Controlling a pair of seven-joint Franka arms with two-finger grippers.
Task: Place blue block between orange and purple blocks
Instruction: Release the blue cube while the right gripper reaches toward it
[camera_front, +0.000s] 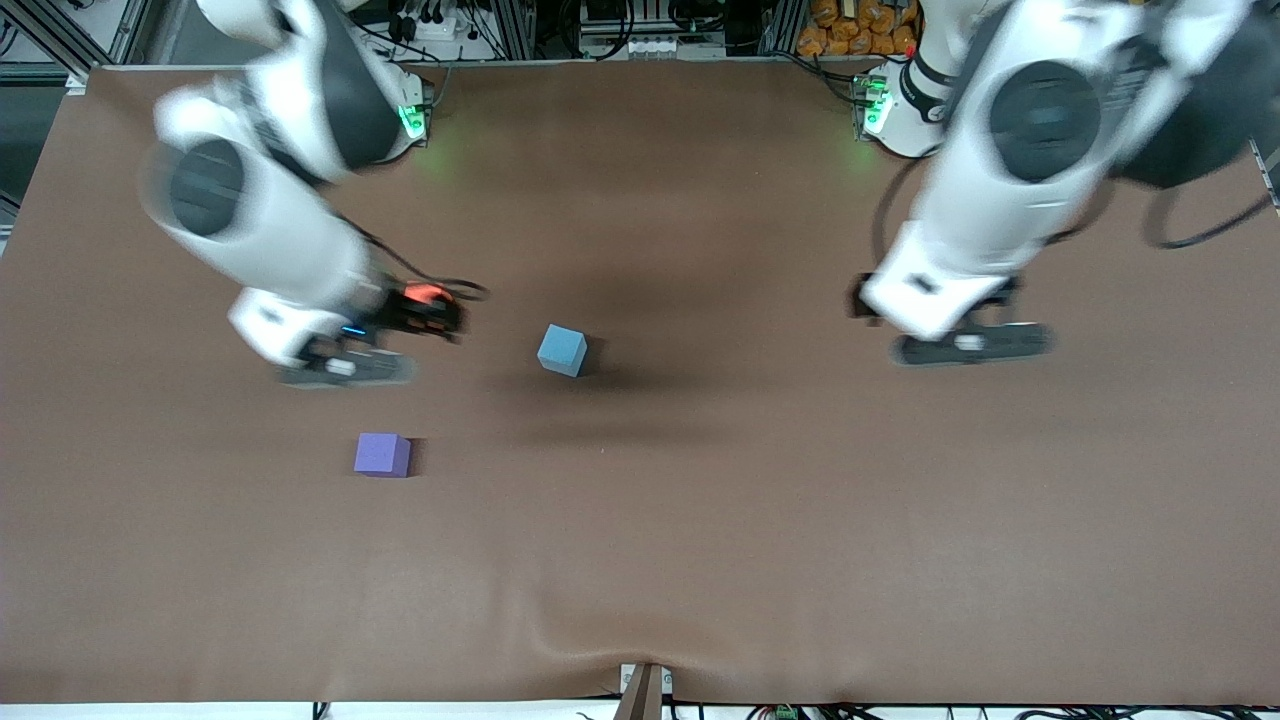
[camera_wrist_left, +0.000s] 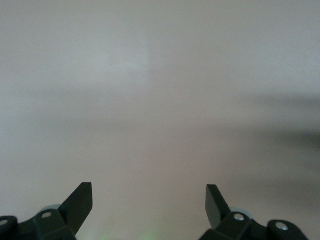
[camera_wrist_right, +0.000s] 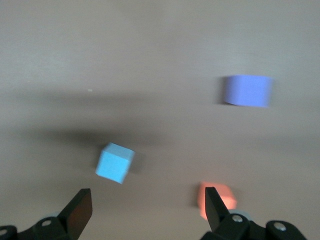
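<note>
The light blue block (camera_front: 562, 350) sits on the brown table near its middle. The purple block (camera_front: 382, 454) lies nearer the front camera, toward the right arm's end. The orange block (camera_front: 425, 292) is mostly hidden under the right hand. My right gripper (camera_front: 347, 369) hovers open and empty over the table beside the orange block. In the right wrist view, the gripper (camera_wrist_right: 147, 205) is open, with the blue block (camera_wrist_right: 115, 162), purple block (camera_wrist_right: 248, 90) and orange block (camera_wrist_right: 221, 196) ahead of it. My left gripper (camera_front: 968, 343) hovers open and empty (camera_wrist_left: 149, 202) over bare table.
The brown table cover (camera_front: 700, 520) is bare around the three blocks. Cables and orange objects (camera_front: 860, 28) sit past the table edge by the arm bases. A small bracket (camera_front: 645, 690) is at the table edge nearest the front camera.
</note>
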